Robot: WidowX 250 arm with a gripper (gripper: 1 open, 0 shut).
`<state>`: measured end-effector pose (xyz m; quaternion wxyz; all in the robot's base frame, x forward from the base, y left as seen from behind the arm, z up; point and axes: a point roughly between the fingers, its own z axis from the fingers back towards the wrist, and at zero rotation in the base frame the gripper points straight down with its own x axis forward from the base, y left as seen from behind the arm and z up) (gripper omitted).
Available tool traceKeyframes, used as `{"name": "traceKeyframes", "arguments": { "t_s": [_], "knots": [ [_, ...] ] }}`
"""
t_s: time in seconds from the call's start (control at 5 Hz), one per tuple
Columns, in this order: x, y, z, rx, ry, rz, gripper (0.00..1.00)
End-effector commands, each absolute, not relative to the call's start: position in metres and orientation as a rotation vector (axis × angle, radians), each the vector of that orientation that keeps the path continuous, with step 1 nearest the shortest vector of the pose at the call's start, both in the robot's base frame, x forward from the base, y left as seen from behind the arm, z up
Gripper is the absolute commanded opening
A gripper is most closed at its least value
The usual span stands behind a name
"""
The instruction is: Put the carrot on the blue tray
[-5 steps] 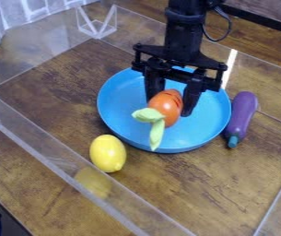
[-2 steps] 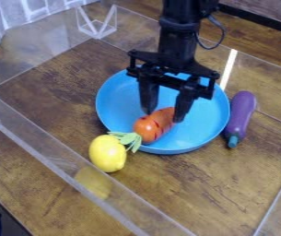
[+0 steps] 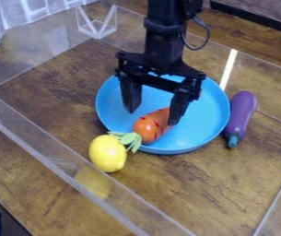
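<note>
Your carrot (image 3: 151,127) lies on the blue tray (image 3: 201,130), its leafy top reaching over the rim toward the yellow lemon (image 3: 107,154). Your jaws (image 3: 155,104) stand wide open above the tray, one finger on each side of the carrot's upper end, and you have nothing gripped. The purple eggplant (image 3: 240,118) sits on the wooden desk (image 3: 216,189), just beside the tray's edge.

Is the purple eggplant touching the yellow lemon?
Apart: the camera view shows the eggplant at one side of the blue tray and the lemon at the other, with the tray and bare wood between them.
</note>
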<state>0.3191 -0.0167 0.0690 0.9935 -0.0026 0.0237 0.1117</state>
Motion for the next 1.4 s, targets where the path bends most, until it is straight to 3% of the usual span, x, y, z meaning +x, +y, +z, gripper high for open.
{"name": "traceKeyframes", "arguments": {
  "t_s": [0.0,0.8,1.0,1.2],
  "knots": [
    [0.321,-0.016,0.082,-0.009,-0.022,0.215,1.0],
    [0.362,-0.029,0.038,0.018,-0.026,0.344,1.0],
    [0.366,-0.024,0.031,0.024,-0.027,0.326,0.0],
    [0.373,-0.022,0.037,0.031,-0.037,0.285,0.0]
  ]
}}
